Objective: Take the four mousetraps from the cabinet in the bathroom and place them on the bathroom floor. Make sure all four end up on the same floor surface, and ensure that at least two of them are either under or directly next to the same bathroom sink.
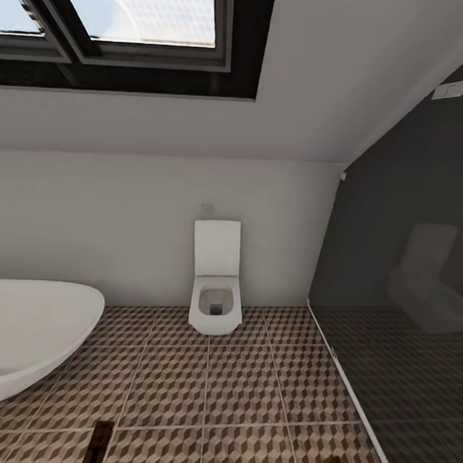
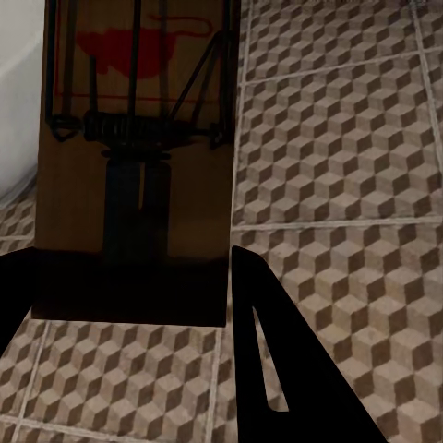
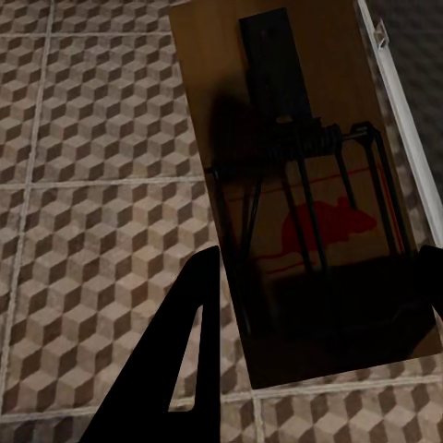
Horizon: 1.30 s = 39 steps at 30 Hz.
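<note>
You carry a mousetrap (image 2: 134,157) pinched in your left gripper (image 2: 129,305) and another mousetrap (image 3: 305,198) clamped in your right gripper (image 3: 318,323), both held above the bathroom floor (image 1: 244,394) before the toilet (image 1: 216,285), presumably ready for placing; sink unseen

The head view faces the white square toilet (image 1: 216,295); both wrist views look closely down onto the same brown-and-beige cube-patterned tile floor (image 2: 341,166).

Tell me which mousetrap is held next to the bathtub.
The left gripper's mousetrap: the white bathtub curves right beside it. The right gripper's mousetrap hangs by the dark shower's white edge instead.
</note>
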Tool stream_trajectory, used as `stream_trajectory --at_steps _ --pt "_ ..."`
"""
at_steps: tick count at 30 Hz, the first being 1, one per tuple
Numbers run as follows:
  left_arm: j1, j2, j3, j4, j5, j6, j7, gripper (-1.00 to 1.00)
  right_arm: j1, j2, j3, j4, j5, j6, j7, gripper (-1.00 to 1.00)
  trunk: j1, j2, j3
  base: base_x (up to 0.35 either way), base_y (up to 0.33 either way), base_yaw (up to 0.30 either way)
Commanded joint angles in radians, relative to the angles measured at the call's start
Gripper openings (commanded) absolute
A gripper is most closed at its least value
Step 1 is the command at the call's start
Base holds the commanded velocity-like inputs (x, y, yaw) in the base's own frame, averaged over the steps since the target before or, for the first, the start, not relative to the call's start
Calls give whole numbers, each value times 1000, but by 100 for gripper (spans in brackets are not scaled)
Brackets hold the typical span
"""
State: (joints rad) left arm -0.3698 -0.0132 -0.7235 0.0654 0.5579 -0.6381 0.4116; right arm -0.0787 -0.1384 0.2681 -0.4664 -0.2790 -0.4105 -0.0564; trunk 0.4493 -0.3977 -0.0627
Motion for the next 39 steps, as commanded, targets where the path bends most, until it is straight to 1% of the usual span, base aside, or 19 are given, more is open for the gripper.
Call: stream_trajectory --at_steps 1,11,22,35,39 --pt "-1 -2 -8 4 -1 -2 9 -100 -1 -1 8 0 -9 -4 -3 -100 1 -2 -2 14 0 0" --pt "-1 -1 -8 4 -1 -3 9 -100 -1 -1 8 0 -9 -4 -3 -100 1 -2 -2 9 -3 0" --pt "-1 -1 -8 4 -1 -3 9 -100 -1 -1 8 0 -9 -4 -4 -100 1 -2 -2 90 -23 25" --pt "-1 -2 -8 4 -1 -3 9 -100 -1 -1 8 0 -9 -4 -4 -100 1 -2 -2 5 0 10" --pt "-1 -2 -8 4 -1 -3 9 -100 -1 -1 8 0 -9 -4 -4 -100 1 -2 -3 0 0 116"
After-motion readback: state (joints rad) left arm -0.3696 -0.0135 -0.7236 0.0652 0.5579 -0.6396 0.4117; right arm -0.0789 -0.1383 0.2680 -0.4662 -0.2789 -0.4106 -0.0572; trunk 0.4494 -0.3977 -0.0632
